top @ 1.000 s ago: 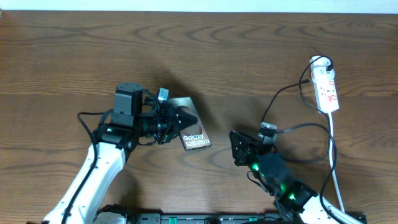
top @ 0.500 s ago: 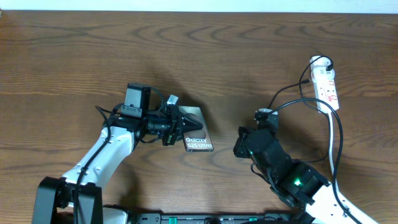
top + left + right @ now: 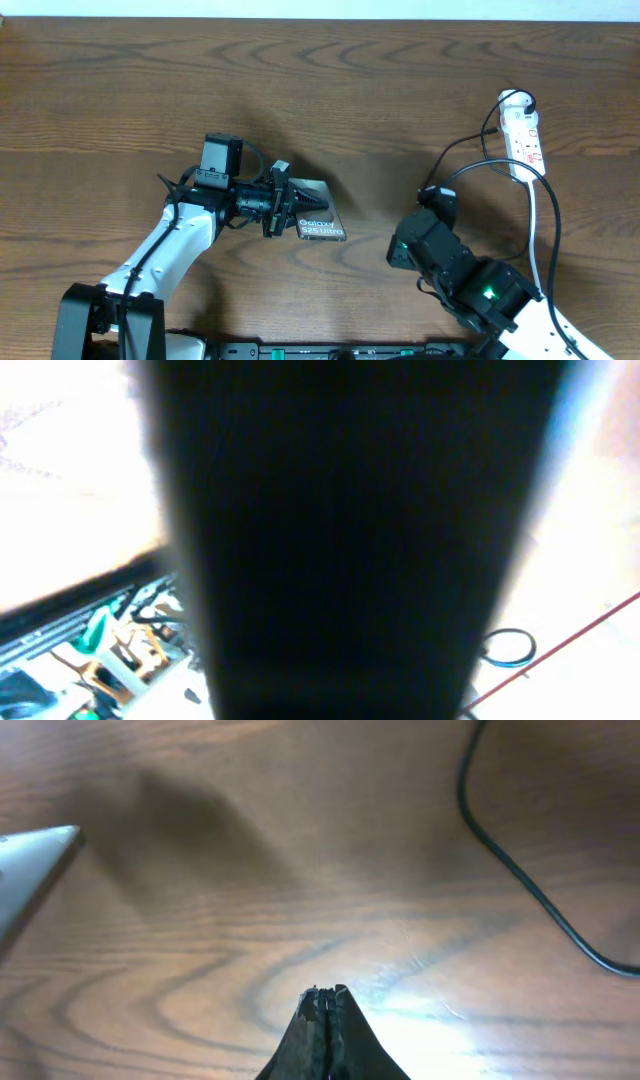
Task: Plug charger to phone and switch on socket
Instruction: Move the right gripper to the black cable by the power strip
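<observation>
The phone (image 3: 322, 222) is a dark slab with white "Galaxy" lettering, left of the table's middle. My left gripper (image 3: 289, 204) is shut on the phone's left edge. The phone (image 3: 350, 540) fills the left wrist view as a dark blur. The white socket (image 3: 524, 135) lies at the far right. The charger (image 3: 470, 170), a thin black cable, runs from the socket under my right arm and back, its tip lying beside the socket. My right gripper (image 3: 397, 250) is shut (image 3: 328, 992) well above bare wood, with the cable (image 3: 520, 880) to its upper right and a phone corner (image 3: 30, 870) at left.
A white lead (image 3: 537, 240) runs from the socket down the right side toward the front edge. Thicker black arm cables loop beside my left arm (image 3: 175, 185). The table's back edge (image 3: 320, 20) lies along the top.
My left gripper has carried the phone a little right and toward the front. My right arm has shifted right and toward the front, away from the phone, and the cable end stayed in place.
</observation>
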